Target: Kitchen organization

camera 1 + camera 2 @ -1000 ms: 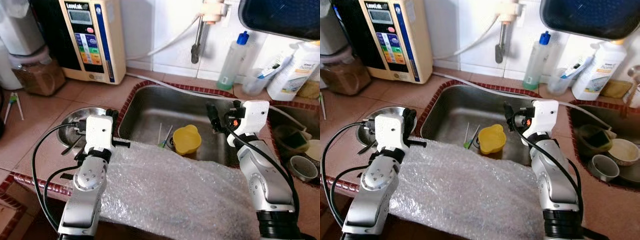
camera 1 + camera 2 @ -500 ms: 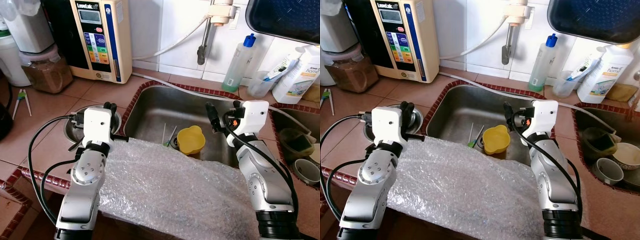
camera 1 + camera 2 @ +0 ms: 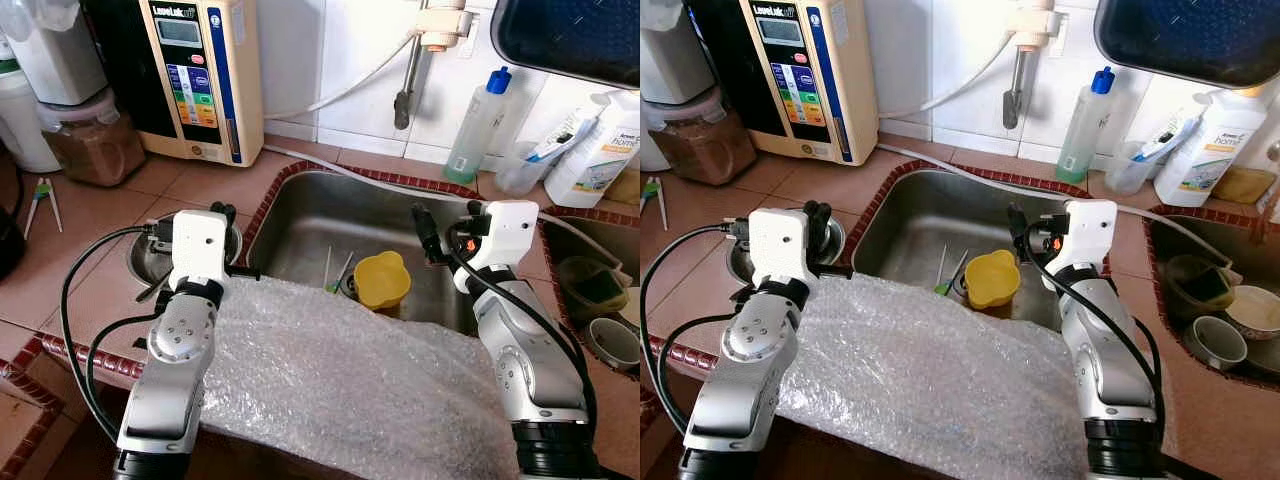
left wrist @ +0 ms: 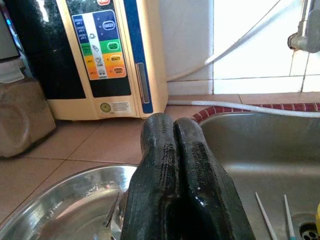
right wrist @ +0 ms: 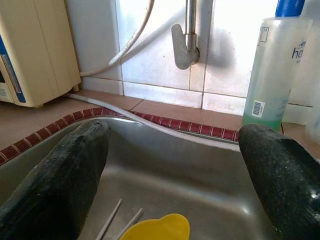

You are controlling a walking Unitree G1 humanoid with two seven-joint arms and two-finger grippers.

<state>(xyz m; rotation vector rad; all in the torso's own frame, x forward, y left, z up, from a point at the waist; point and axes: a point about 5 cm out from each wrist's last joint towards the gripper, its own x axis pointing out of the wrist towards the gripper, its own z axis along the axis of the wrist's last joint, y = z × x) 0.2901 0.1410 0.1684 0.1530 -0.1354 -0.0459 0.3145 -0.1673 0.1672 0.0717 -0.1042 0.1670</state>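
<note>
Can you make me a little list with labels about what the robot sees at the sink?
place: steel sink set in a tiled counter
in the sink: yellow cup, thin sticks beside it
left gripper: shut, above a metal bowl on the counter
right gripper: open, over the sink
front: bubble wrap spread across the sink's near edge
behind: water machine, soap bottle

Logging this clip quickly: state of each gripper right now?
Left gripper: shut, holding nothing, above the steel bowl.
Right gripper: open, empty, over the sink.
</note>
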